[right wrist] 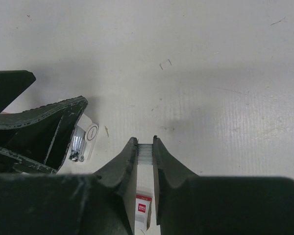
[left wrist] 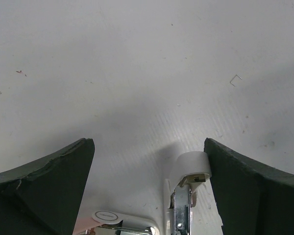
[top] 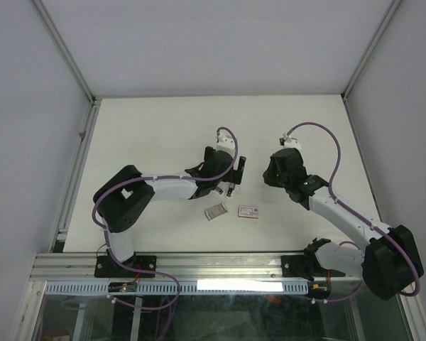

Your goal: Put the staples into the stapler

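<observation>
My left gripper [left wrist: 149, 147] is open around the stapler, which is opened in a V. The stapler's white-capped metal arm [left wrist: 190, 169] stands against my right finger [left wrist: 245, 191]. Its other arm [left wrist: 120, 221] lies toward my left finger [left wrist: 54, 186]. In the top view this gripper [top: 229, 182] is mid-table. My right gripper [right wrist: 145, 145] is shut on a silvery staple strip [right wrist: 145, 152] and hangs just right of the stapler [right wrist: 82, 139]. The white, red-labelled staple box [top: 248, 212] lies below it and also shows between the right wrist's fingers [right wrist: 143, 211]. The grey inner tray [top: 214, 211] lies left of the box.
A loose bent staple [left wrist: 235, 80] lies on the white table ahead of the left gripper, and the same one shows ahead of the right gripper. Metal rails run along the table's left edge [top: 77, 177] and near edge [top: 220, 266].
</observation>
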`<control>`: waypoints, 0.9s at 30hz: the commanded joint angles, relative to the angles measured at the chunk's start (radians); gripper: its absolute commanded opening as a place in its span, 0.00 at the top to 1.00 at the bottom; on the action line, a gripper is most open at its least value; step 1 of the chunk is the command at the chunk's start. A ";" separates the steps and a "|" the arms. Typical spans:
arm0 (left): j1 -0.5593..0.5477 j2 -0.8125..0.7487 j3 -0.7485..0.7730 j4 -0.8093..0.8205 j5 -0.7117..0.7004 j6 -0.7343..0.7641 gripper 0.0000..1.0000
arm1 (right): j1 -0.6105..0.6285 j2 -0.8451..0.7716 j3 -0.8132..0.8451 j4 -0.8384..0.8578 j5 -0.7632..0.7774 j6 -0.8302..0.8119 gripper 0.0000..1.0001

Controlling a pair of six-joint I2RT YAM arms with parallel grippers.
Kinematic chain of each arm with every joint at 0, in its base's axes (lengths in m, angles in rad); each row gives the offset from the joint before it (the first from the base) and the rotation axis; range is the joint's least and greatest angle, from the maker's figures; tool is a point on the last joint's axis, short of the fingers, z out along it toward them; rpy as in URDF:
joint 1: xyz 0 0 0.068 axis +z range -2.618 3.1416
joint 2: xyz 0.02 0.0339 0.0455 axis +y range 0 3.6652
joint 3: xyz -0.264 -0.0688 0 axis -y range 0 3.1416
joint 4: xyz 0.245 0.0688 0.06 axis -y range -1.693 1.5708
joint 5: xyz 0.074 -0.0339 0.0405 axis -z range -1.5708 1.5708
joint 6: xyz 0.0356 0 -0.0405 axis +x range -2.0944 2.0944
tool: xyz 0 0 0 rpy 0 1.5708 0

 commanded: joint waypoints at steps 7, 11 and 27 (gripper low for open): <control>-0.006 -0.038 0.011 0.019 -0.116 -0.001 0.01 | -0.006 -0.006 0.011 0.047 -0.017 -0.012 0.88; -0.006 -0.046 0.007 0.010 -0.146 -0.005 0.01 | -0.005 0.001 0.013 0.047 -0.021 -0.014 0.88; 0.022 -0.249 0.018 -0.009 0.007 -0.062 0.01 | 0.089 0.000 0.028 0.111 -0.096 -0.142 0.87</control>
